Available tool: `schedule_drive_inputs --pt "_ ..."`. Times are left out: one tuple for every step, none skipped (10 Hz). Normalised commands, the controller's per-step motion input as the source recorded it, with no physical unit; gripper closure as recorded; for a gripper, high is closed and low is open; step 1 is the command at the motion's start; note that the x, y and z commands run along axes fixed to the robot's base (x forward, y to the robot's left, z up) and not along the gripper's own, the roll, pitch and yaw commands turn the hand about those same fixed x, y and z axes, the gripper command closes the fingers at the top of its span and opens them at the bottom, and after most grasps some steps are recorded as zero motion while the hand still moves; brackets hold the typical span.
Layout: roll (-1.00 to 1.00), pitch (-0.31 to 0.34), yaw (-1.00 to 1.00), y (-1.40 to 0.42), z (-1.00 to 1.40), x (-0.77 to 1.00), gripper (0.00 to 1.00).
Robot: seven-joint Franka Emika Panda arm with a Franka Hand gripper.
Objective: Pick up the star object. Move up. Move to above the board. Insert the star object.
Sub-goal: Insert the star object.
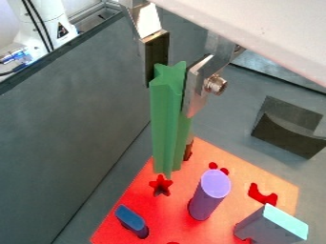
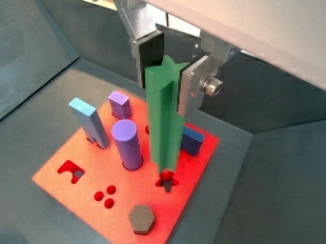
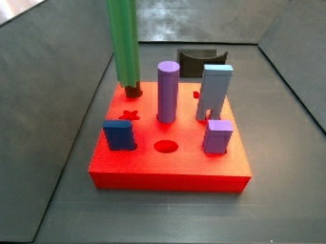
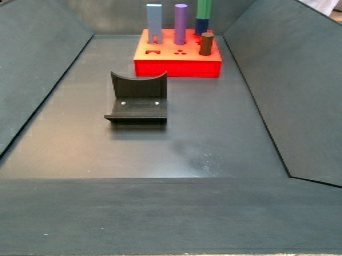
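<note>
In a wrist view the gripper [image 1: 170, 71] sits in the upper middle of the frame, its fingers [image 1: 199, 84] clamped on the top of the green rod [image 1: 167, 124], which hangs upright with its lower end just above a star-shaped hole [image 1: 162, 184] in the red board [image 1: 242, 181]; a purple cylinder [image 1: 209, 195] stands to the lower right, a blue block [image 1: 132, 221] at the bottom and a dark curved block [image 1: 291, 128] at the right on the grey counter [image 1: 76, 133]. In a wrist view from the opposite side the gripper [image 2: 173, 67] again grasps the green rod [image 2: 163, 114], whose foot hangs above the star-shaped hole [image 2: 167, 180] near the board [image 2: 76, 152] edge, with the purple cylinder [image 2: 126, 143] to its left and a light-blue block [image 2: 90, 119] beyond. In a side view the green rod [image 3: 124, 40] drops from the top edge to the board's [image 3: 166, 176] far left corner, left of the purple cylinder [image 3: 167, 91]; the gripper is out of frame. In a side view from farther off the board [image 4: 178, 62] lies at the top centre, the green rod [image 4: 203, 12] at its right, and the dark curved block [image 4: 136, 98] sits in the middle left.
</note>
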Motion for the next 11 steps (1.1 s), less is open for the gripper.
schedule_drive_inputs --pt "-0.12 -0.034 -0.94 -0.06 -0.29 0.0 1.0" --pt "-0.13 0.0 -0.84 -0.09 -0.15 0.12 1.0" --pt "0.0 0.0 -0.07 0.0 0.0 0.06 1.0" --pt "0.0 0.0 -0.01 0.0 0.0 0.06 1.0" --pt "-0.1 0.0 -0.9 0.0 -0.45 0.06 1.0" --pt "-0.06 0.0 -1.0 0.0 -0.44 0.0 1.0" --pt "-0.06 0.007 -0.97 -0.05 -0.32 0.0 1.0" --pt "0.0 0.0 -0.12 0.0 0.0 0.11 1.0" --pt "0.0 0.0 0.0 0.0 -0.02 0.0 1.0" --pt "-0.07 0.0 -0.19 0.06 -0.17 0.04 1.0" --pt "-0.1 0.0 -0.45 0.06 -0.23 0.16 1.0"
